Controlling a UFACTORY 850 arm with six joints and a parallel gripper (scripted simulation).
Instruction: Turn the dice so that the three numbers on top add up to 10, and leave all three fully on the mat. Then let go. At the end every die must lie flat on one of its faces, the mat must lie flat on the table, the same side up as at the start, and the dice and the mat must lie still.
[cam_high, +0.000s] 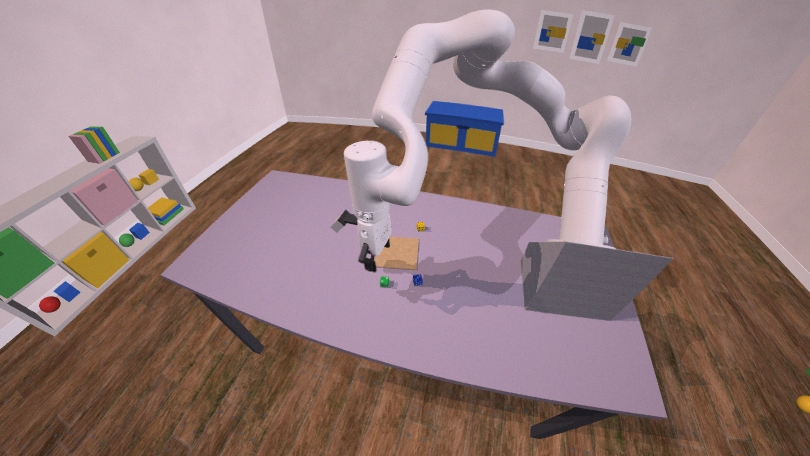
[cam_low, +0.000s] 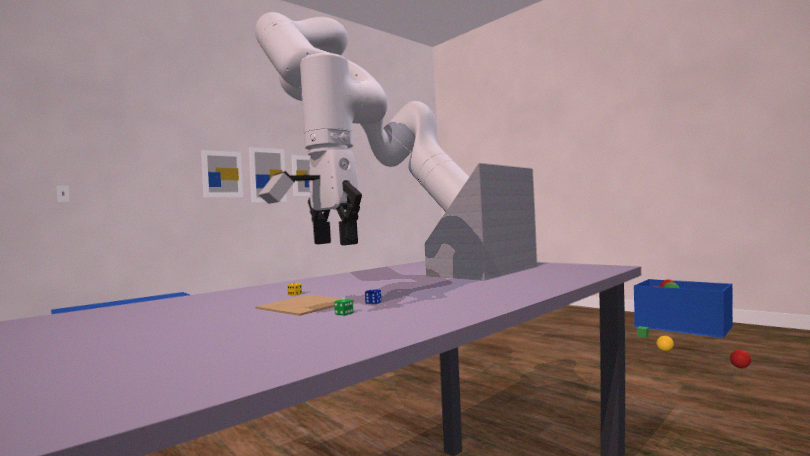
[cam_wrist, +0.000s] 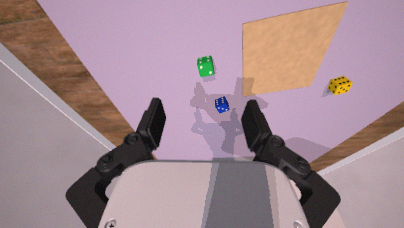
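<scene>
Currently the end effector (cam_high: 378, 257) (cam_low: 335, 232) (cam_wrist: 204, 108) is spread wide and empty, above the bench (cam_high: 317, 305) (cam_low: 170, 362) (cam_wrist: 120, 45). Below it lie the green die (cam_high: 384, 281) (cam_low: 343, 307) (cam_wrist: 205, 66) and blue die (cam_high: 417, 279) (cam_low: 372, 296) (cam_wrist: 222, 104), both off the mat (cam_high: 403, 252) (cam_low: 300, 305) (cam_wrist: 287, 52); the yellow die (cam_high: 420, 226) (cam_low: 294, 288) (cam_wrist: 340, 85) sits beyond its opposite side. Reaching any probably means descending and shifting sideways. Pale walls (cam_high: 351, 62) (cam_low: 623, 113) surround a wooden floor (cam_high: 317, 396) (cam_low: 510, 385) (cam_wrist: 20, 15).

From my station: pale walls, brown wood-plank floor (cam_high: 317, 396) (cam_low: 544, 390) (cam_wrist: 20, 27). I see white shelf unit (cam_high: 170, 180) at left, three framed pictures (cam_high: 591, 36) (cam_low: 267, 154) on wall, low blue cabinet (cam_high: 464, 113) against it.
</scene>
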